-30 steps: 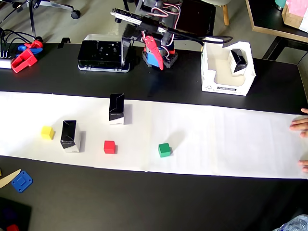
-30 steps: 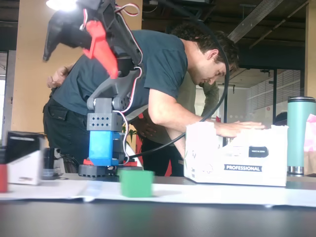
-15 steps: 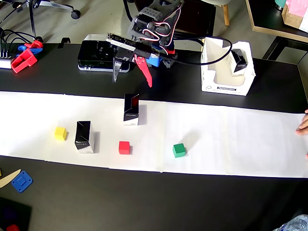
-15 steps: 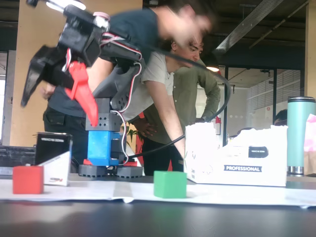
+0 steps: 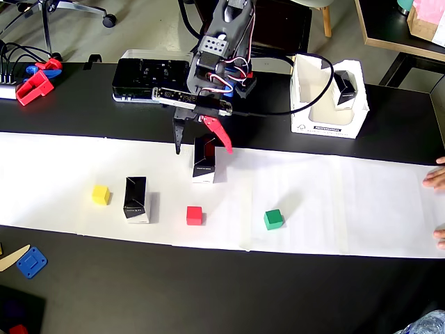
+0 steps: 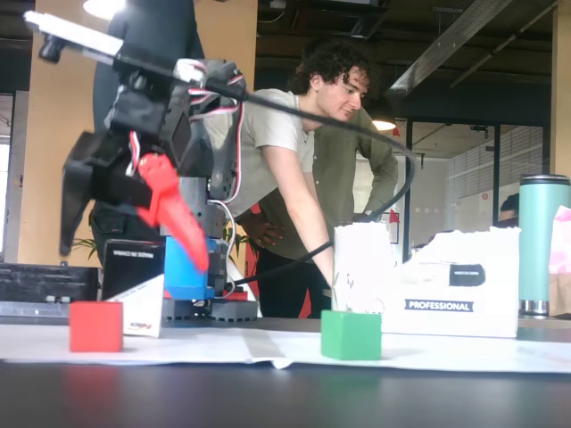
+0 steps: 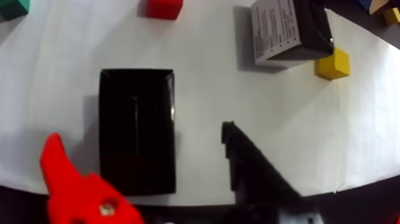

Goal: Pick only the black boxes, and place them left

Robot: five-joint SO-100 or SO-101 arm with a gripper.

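One black box (image 5: 204,161) stands upright on the white paper, and my gripper (image 5: 202,148) is open above it, the black finger on its left and the red finger on its right. In the wrist view the box's top (image 7: 137,140) lies between the fingers of the gripper (image 7: 140,133), untouched. The fixed view shows the gripper (image 6: 132,254) hanging open above that box (image 6: 134,265). A second black box (image 5: 136,200) (image 7: 291,27) stands further left. A third black box (image 5: 344,89) sits inside the white carton (image 5: 304,104).
A yellow cube (image 5: 101,194), a red cube (image 5: 194,215) and a green cube (image 5: 273,219) sit on the paper sheet (image 5: 334,195). A flat black case (image 5: 149,73) lies behind the arm. A person's hand (image 5: 434,179) rests on the paper's right edge.
The arm unfolded and came down over the nearer black box with its fingers spread. The paper with all its boxes and cubes slid to the right.
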